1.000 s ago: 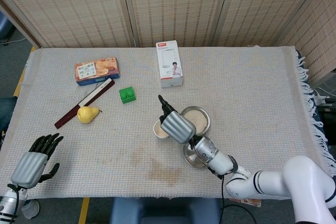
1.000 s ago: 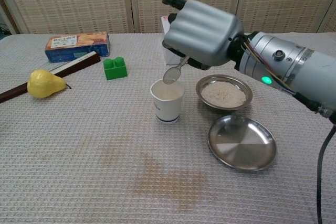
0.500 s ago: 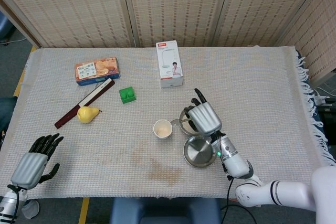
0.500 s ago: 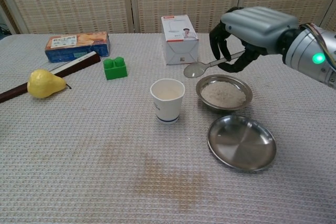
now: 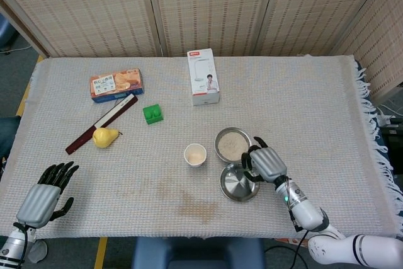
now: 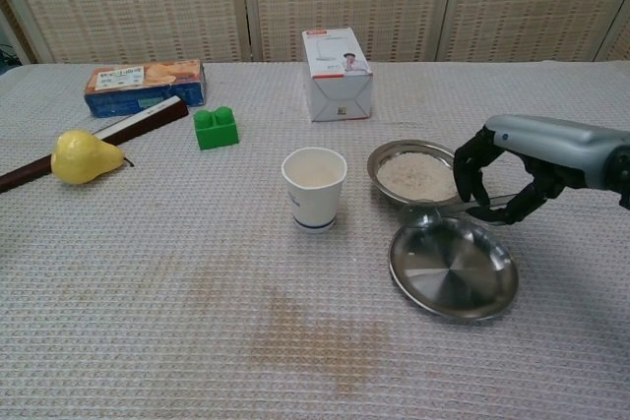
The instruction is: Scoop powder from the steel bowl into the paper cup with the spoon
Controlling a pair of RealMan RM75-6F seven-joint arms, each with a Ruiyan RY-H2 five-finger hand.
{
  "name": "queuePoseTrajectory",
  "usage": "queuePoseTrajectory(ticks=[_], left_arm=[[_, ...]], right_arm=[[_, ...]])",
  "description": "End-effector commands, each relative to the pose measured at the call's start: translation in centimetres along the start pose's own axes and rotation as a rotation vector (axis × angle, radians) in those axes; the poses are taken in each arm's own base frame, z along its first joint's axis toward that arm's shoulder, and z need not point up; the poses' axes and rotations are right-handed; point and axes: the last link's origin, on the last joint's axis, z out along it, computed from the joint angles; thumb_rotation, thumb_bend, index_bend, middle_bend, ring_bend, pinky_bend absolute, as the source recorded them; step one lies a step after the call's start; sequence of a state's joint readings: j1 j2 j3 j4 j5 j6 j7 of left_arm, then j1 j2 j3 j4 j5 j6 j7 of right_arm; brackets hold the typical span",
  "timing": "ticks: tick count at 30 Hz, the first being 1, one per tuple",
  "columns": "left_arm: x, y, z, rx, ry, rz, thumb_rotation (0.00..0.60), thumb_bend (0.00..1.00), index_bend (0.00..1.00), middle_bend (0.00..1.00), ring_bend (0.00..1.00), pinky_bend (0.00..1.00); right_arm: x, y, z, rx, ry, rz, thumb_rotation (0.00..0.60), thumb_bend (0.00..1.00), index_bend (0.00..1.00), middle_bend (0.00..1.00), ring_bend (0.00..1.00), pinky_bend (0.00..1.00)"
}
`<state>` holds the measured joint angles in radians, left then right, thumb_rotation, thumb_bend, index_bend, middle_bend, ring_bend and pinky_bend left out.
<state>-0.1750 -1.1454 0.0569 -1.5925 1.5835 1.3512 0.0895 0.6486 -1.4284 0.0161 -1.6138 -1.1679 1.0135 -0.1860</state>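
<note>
Our right hand (image 6: 517, 176) grips the spoon (image 6: 455, 210), which lies level, its long axis along the table's front edge. Its scoop points toward the paper cup (image 6: 314, 187), between steel bowl (image 6: 416, 174) and empty plate (image 6: 453, 269). Our left hand (image 5: 45, 194) rests open at the front left corner.

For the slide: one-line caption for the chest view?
Right hand holds the spoon low over the empty steel plate, beside the powder bowl and paper cup.

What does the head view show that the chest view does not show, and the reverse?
Only the head view shows the left hand, open, over the near left corner of the table.

Only the chest view shows the spoon clearly: the right hand holds its handle, and its bowl sits at the far rim of the empty steel plate.

Both show the paper cup, the steel bowl of powder, the pear, the green block and two boxes.
</note>
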Motion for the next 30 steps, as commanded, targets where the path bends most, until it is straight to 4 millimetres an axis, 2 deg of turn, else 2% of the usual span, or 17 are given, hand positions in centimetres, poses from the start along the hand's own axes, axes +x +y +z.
queuePoseTrajectory(ticks=[1,5,8,13,17,26,30], left_arm=[[0.0,0.0,0.0,-0.001,0.001,0.000,0.600,0.42,0.00,0.00,0.00,0.08],[0.1,-0.1,-0.1,0.001,0.002,-0.002,0.600,0.42,0.00,0.00,0.00,0.08],[0.1,-0.2,-0.1,-0.002,0.000,-0.005,0.600,0.42,0.00,0.00,0.00,0.08],[0.1,-0.3,-0.1,-0.002,0.002,-0.007,0.600,0.42,0.00,0.00,0.00,0.08],[0.1,-0.3,-0.1,-0.003,0.002,-0.009,0.600,0.42,0.00,0.00,0.00,0.08],[0.1,-0.2,-0.1,-0.001,0.000,-0.006,0.600,0.42,0.00,0.00,0.00,0.08],[0.2,-0.2,-0.1,0.001,0.005,-0.007,0.600,0.42,0.00,0.00,0.00,0.08]], right_arm=[[-1.1,0.0,-0.2,0.008,-0.018,-0.010,0.600,0.35,0.94,0.61,0.26,0.02],[-2.3,-0.4,-0.3,0.026,-0.034,-0.071,0.600,0.35,0.92,0.61,0.26,0.02],[-2.7,-0.5,-0.4,0.025,-0.046,-0.106,0.600,0.35,0.87,0.61,0.24,0.01],[-3.0,-0.5,-0.6,0.018,-0.048,-0.176,0.600,0.35,0.64,0.51,0.19,0.00],[-2.8,-0.8,-0.7,0.023,-0.035,-0.192,0.600,0.35,0.49,0.43,0.16,0.00],[-1.9,-0.9,-1.2,0.026,-0.005,-0.186,0.600,0.34,0.35,0.40,0.15,0.00],[-0.8,-0.8,-1.9,0.036,0.044,-0.174,0.600,0.29,0.21,0.35,0.13,0.00]])
